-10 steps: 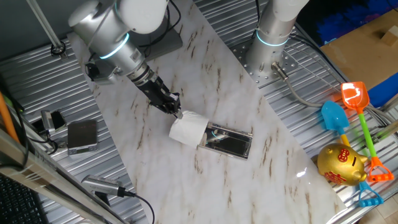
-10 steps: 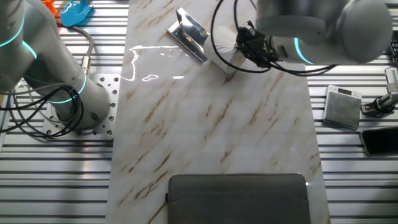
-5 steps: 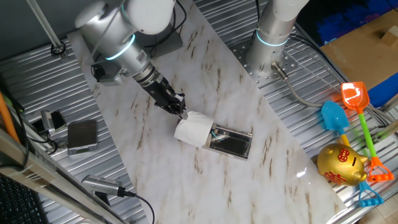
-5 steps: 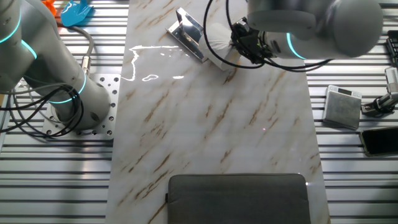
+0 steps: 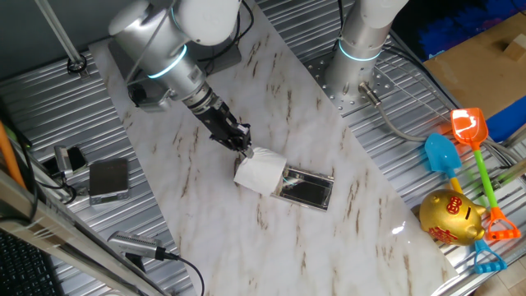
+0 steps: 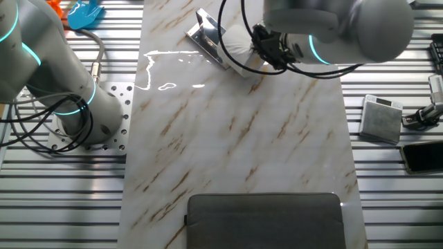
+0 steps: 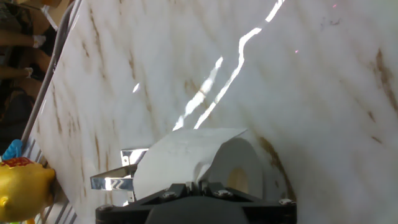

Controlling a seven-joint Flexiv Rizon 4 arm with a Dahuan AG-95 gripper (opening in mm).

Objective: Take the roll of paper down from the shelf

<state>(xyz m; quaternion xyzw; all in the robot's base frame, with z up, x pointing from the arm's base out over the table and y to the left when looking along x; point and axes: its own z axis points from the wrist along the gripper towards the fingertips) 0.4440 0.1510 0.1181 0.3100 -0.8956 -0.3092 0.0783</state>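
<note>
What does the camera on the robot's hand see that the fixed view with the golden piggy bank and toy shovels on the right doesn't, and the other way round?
Only the hand view shows the hollow core of the roll of paper up close. Only that fixed view shows the arm, the gripper at the roll, the toy shovels and the second robot's base. Both show the roll, the shelf, the marble tabletop and the golden piggy bank.

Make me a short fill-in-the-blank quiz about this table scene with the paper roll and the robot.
1. The roll of paper is colored ____.
2. The shelf has a dark, ____ top.
3. The end effector is at the roll's side facing ____ from the shelf.
4. The tabletop has a ____ pattern.

Missing words: white; glossy; away; marble
</note>
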